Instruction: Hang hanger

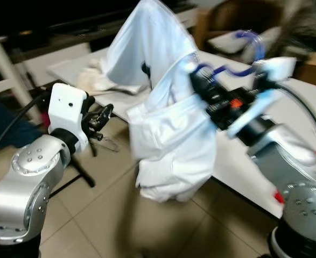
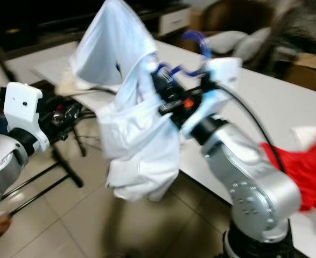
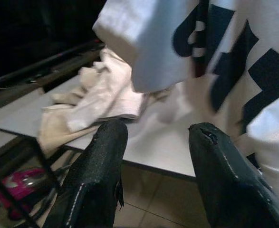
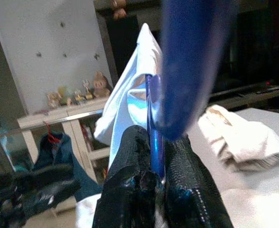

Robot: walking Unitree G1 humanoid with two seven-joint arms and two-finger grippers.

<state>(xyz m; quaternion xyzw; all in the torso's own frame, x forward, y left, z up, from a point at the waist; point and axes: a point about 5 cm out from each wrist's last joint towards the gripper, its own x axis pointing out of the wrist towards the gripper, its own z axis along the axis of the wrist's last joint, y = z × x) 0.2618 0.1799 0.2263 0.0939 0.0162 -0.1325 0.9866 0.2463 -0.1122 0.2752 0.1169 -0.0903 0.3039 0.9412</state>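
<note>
Hanger (image 4: 153,114), blue, sits clenched between the fingers of the right claw (image 4: 151,178), raised over the near edge of the table (image 1: 238,166). A white shirt (image 1: 168,118) with dark print drapes from it and hangs past the table edge toward the floor (image 1: 104,215).

Risks, as judged: the grip is on a thin bar, so the hanger may twist or slip under the shirt's weight. The shirt could slide off one shoulder if the arm swings. Head views are blurred, so aiming the hook at a rail looks unreliable; no rail can be made out with certainty.

Left claw (image 3: 153,156) is released, fingers apart, holding nothing, just beside the shirt.

Around: a cream cloth (image 3: 96,104) crumpled on the table, a red cloth (image 2: 303,166) at the right edge, black stand legs (image 2: 50,177) on the floor. The hanging shirt itself blocks the view ahead.
</note>
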